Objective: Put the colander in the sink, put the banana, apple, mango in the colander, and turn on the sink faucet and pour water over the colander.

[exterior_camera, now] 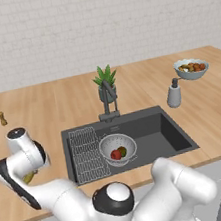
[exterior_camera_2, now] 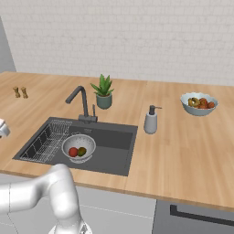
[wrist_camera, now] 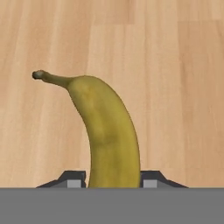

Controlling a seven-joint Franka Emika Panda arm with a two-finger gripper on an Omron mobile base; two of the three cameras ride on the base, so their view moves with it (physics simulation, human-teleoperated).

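Gripper [wrist_camera: 112, 183] over the counter [exterior_camera: 43, 118] left of the sink [exterior_camera: 172, 133], jaws closed against both sides of the banana [wrist_camera: 109, 135], the last fruit needed. Colander [exterior_camera: 118, 149] sits in the basin, already holding apple [exterior_camera: 115, 154] and mango [exterior_camera: 122, 151].

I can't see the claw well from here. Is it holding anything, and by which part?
It looks so: the banana sits between the gripper fingertips, gripped around its middle, over the wooden counter.
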